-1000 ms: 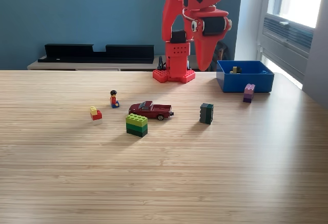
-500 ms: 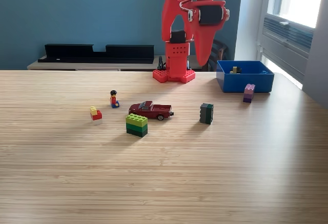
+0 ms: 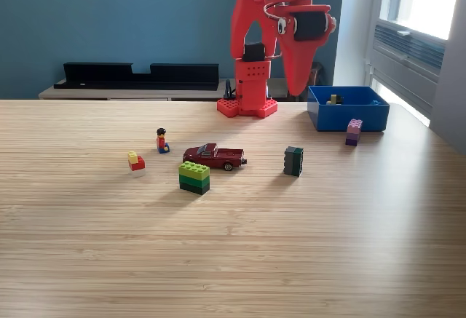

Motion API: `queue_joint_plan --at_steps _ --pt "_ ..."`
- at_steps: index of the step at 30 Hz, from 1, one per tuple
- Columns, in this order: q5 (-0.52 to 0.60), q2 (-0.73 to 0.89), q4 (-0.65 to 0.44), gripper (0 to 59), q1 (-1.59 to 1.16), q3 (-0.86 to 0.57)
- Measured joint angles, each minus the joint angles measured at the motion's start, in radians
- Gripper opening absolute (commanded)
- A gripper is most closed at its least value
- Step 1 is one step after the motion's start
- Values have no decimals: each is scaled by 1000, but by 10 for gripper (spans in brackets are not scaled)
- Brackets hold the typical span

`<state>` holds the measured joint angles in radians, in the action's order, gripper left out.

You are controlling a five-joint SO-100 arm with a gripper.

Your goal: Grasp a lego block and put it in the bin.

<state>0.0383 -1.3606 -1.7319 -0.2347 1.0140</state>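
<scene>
In the exterior view, your red gripper (image 3: pixel 300 85) hangs high beside the blue bin (image 3: pixel 347 116), its jaws seemingly pressed together and empty, so next you must descend onto a block such as the dark green one (image 3: pixel 293 161); no legible writing shows.

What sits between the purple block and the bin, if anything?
Nothing visible. The purple block stands on the table just in front of the bin's near wall, toward the exterior view's right. The gripper hangs high, left of the bin.
</scene>
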Motion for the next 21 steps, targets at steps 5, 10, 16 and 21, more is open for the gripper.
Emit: queue_joint_plan --at_steps 5,10,16,21 --pt "32 0 72 316 -2 124" --pt "84 0 192 295 -3 256" --pt "132 2 362 266 -2 379" --pt "160 3 485 258 -2 479"
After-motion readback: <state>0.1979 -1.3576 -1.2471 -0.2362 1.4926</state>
